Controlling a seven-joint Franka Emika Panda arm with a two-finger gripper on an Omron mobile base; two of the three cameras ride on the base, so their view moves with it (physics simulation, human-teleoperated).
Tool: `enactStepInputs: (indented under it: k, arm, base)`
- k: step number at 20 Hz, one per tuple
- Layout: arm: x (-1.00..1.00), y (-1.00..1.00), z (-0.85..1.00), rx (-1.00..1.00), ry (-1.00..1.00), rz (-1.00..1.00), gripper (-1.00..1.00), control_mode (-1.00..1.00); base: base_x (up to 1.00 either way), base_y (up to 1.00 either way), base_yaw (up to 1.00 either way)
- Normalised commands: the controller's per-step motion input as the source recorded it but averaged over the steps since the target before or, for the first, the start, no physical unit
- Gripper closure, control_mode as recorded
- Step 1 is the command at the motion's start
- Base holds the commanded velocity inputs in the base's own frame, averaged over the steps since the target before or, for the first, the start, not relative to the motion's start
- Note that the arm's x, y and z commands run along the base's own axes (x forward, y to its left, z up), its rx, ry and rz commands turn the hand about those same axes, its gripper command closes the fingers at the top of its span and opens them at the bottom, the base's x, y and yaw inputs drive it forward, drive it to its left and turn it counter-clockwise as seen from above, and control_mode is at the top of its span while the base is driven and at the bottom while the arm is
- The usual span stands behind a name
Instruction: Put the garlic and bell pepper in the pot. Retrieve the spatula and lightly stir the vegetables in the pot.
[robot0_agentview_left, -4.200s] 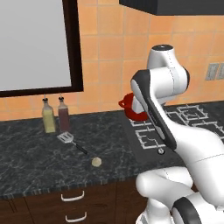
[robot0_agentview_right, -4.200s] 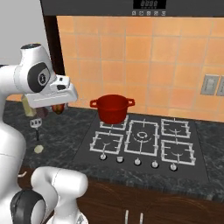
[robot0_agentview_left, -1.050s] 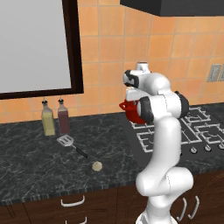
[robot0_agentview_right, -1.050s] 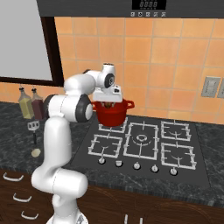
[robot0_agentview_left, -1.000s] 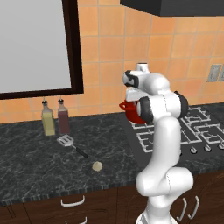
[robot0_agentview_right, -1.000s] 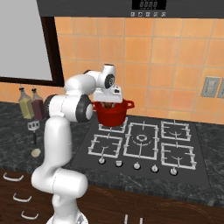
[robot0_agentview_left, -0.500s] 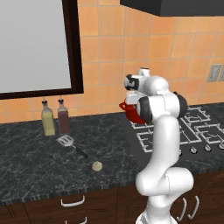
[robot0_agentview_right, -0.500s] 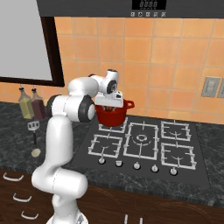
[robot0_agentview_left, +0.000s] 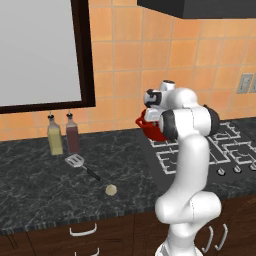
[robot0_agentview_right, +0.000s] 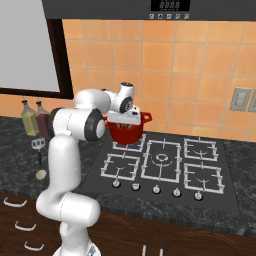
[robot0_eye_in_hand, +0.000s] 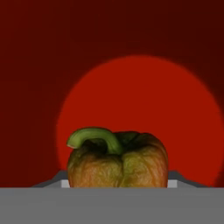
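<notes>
My gripper (robot0_eye_in_hand: 118, 183) is shut on the bell pepper (robot0_eye_in_hand: 118, 162), a green-orange fruit with a curved green stem. Behind the pepper, the hand view looks straight down into the red pot (robot0_eye_in_hand: 140, 100). On the hob's back-left burner stands the pot (robot0_agentview_right: 126, 132), with my hand (robot0_agentview_right: 125, 116) at its rim; from the left the arm partly hides the pot (robot0_agentview_left: 149, 128). The garlic (robot0_agentview_left: 111, 189) lies on the dark counter, and in the right base view the garlic (robot0_agentview_right: 41, 174) is near the front edge. The spatula (robot0_agentview_left: 76, 161) rests just behind it; its slotted head also marks the spatula (robot0_agentview_right: 38, 145).
Two bottles, one yellow (robot0_agentview_left: 55, 140) and one dark red (robot0_agentview_left: 72, 136), stand against the tiled wall left of the hob (robot0_agentview_right: 165, 162). A dark-framed window (robot0_agentview_left: 35, 50) hangs above them. Hob knobs (robot0_agentview_right: 156, 189) line the front.
Over the last second my hand has sunk a little toward the pot's mouth with the pepper held. Earlier still, the arm was over the counter to the left.
</notes>
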Motion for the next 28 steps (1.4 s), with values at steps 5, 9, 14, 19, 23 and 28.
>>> enactStepInputs:
  k: [5, 9, 14, 19, 23, 28]
  arm:
    - [-0.19, 0.00, 0.04, 0.00, -0.02, -0.04, -1.00, -1.00]
    - [0.02, 0.00, 0.16, 0.00, -0.19, 0.00, -1.00, -1.00]
    - [0.03, 0.01, 0.42, 0.00, -0.35, -0.01, -1.00, -1.00]
    - [-0.79, 0.35, 0.84, -0.03, -0.25, 0.00, -1.00, -1.00]
    - [-1.00, 0.58, 1.00, -0.08, -0.05, 0.00, -1.00, -1.00]
    - [-1.00, 0.51, 0.87, 0.00, 0.11, 0.00, -1.00, -1.00]
  base:
    - [0.00, 0.00, 0.00]
    - [0.00, 0.00, 0.00]
    - [0.00, 0.00, 0.00]
    - [0.00, 0.00, 0.00]
    - [0.00, 0.00, 0.00]
    - [0.00, 0.00, 0.00]
